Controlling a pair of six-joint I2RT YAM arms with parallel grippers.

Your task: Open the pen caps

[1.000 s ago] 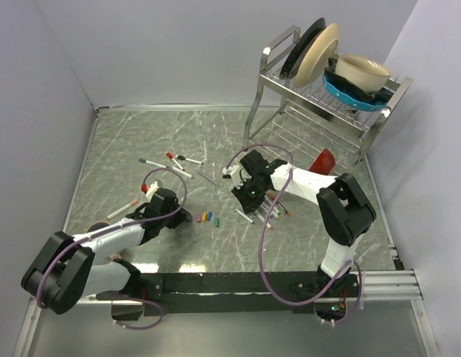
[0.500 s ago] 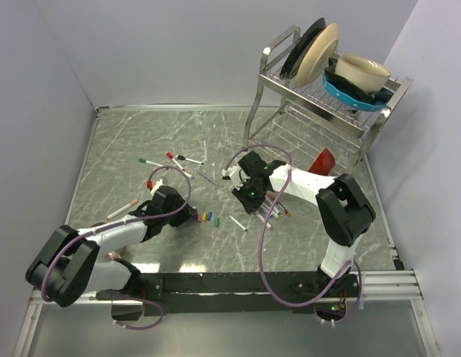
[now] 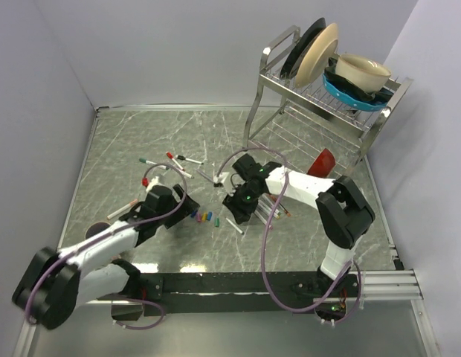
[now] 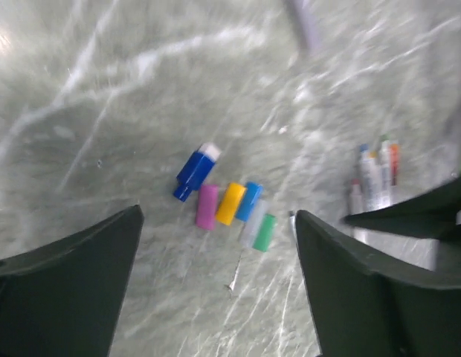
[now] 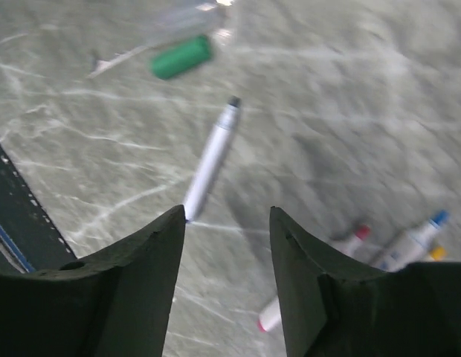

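Several loose pen caps (image 4: 231, 203) lie in a short row, pink, yellow, blue, clear and green, with a dark blue one (image 4: 195, 172) just behind. They show as a coloured cluster (image 3: 206, 217) in the top view. My left gripper (image 4: 218, 216) hovers over that row, open and empty. The right gripper (image 5: 227, 216) is open too, above a bare white pen barrel (image 5: 210, 160). A green cap (image 5: 181, 57) lies beyond it. In the top view the left gripper (image 3: 183, 208) and right gripper (image 3: 236, 207) flank the caps.
Capped pens (image 3: 175, 158) lie scattered at the back left, one more (image 3: 123, 208) by the left arm. Uncapped barrels (image 3: 279, 212) are bunched under the right arm. A dish rack (image 3: 320, 82) with plates and bowls stands back right, a red object (image 3: 323, 160) below it.
Both grippers have opened. The left gripper has risen over the row of caps. The right gripper has shifted left and nearer, over the lone barrel.
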